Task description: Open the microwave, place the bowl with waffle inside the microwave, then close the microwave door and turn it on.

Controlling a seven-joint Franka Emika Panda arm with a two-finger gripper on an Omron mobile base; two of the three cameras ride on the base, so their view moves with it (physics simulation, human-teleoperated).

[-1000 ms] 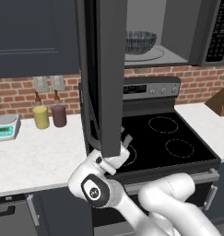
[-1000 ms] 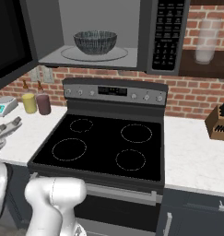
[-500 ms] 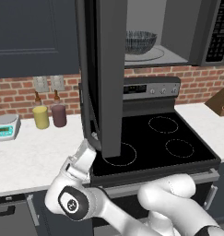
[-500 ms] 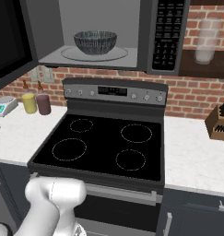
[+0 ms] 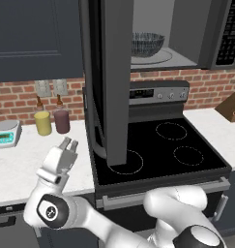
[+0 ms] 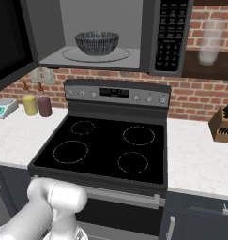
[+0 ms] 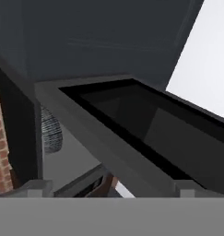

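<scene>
- The microwave (image 6: 110,35) hangs over the stove (image 6: 106,150), its pale cavity open to the room, with the black keypad strip (image 6: 171,35) on its right side.
- The microwave door (image 5: 107,82) stands swung wide out to the left, seen nearly edge-on in the left base view; it reaches forward over the stove's left side. In the hand view its black glass window (image 7: 155,133) slants across the frame, close in front of the hand.
- The stove has a black glass top with four burner rings and a grey control panel at the back.
- The white table (image 5: 22,160) runs to the left of the stove and carries a small scale (image 5: 5,133), a yellow jar (image 5: 42,122) and a dark purple jar (image 5: 61,121) near the brick wall.
- A knife block (image 6: 223,124) sits on the table to the right of the stove.
- The bowl (image 6: 97,42) rests upright on the glass turntable (image 6: 96,55) inside the cavity, well above and to the right of the hand, on the far side of the door. The waffle cannot be made out within it.
- The hand (image 5: 68,144) hovers low over the table, just left of the door's lower edge, fingers pointing up, spread wide and holding nothing; it does not touch the door.
</scene>
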